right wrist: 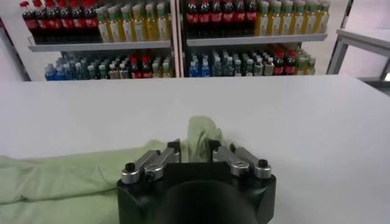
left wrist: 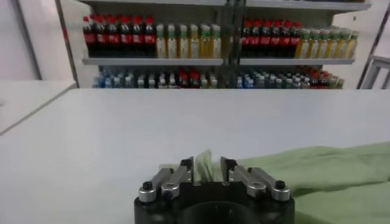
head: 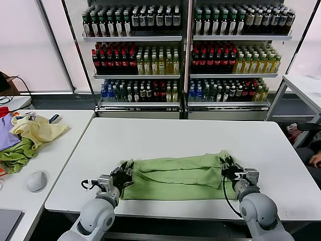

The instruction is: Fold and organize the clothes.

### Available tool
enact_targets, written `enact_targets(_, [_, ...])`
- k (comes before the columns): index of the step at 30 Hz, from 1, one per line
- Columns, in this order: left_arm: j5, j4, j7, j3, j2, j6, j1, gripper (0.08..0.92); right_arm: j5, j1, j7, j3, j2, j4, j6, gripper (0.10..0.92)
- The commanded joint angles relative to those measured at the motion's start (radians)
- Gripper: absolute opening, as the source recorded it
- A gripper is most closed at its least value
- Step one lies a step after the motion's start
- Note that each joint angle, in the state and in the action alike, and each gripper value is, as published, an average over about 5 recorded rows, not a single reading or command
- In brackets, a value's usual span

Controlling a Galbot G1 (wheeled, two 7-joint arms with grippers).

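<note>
Both grippers sit at the near edge of the white table, one at each end of the light green shirt. Left gripper has its jaws parted narrowly around a raised fold of cloth, and right gripper stands likewise. The left one is opening, letting go of its end of the folded strip; whether the right one actually pinches is unclear
</note>
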Motion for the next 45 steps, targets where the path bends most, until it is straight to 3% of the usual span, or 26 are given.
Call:
enact_targets(1, [0.242, 0.021, -0.148, 0.005, -0.157, -0.032, 0.070, 0.517, -0.031, -0.051, -0.002, 0.011, 0.002, 0.062, 0.006, 0.509])
enact_targets(8, [0.263, 0.090, -0.201, 0.006, -0.214, -0.004, 0.064, 0.707, -0.040, -0.063, -0.001, 0.006, 0.010, 0.068, 0.009, 0.717])
enact_targets(11, [0.264, 0.098, -0.213, 0.005, -0.226, 0.011, 0.071, 0.736, -0.040, -0.064, 0.000, 0.007, 0.010, 0.072, 0.009, 0.788])
enact_targets(23, [0.152, 0.082, -0.193, -0.049, -0.192, 0.044, 0.067, 0.408, -0.034, -0.063, 0.003, 0.006, 0.014, 0.083, 0.009, 0.823])
enact_targets(27, [0.102, 0.076, -0.157, -0.139, -0.106, 0.039, 0.045, 0.295, -0.028, -0.059, 0.004, 0.008, 0.012, 0.087, 0.012, 0.823])
enact_targets(32, [0.026, 0.068, -0.107, -0.289, 0.060, 0.032, 0.028, 0.157, -0.016, -0.054, 0.006, 0.012, 0.007, 0.092, 0.018, 0.823])
enact_targets(38, [-0.120, 0.006, -0.078, -0.447, 0.169, 0.033, 0.027, 0.127, -0.009, -0.040, 0.008, 0.008, 0.006, 0.090, 0.021, 0.823])
enact_targets(41, [-0.281, -0.080, -0.077, -0.471, 0.157, 0.034, 0.029, 0.127, -0.009, -0.033, 0.009, 0.002, 0.007, 0.089, 0.021, 0.823])
enact_targets(45, [-0.488, -0.217, -0.076, -0.401, 0.083, 0.025, 0.032, 0.127, -0.010, -0.029, 0.011, 0.000, 0.007, 0.087, 0.022, 0.823])
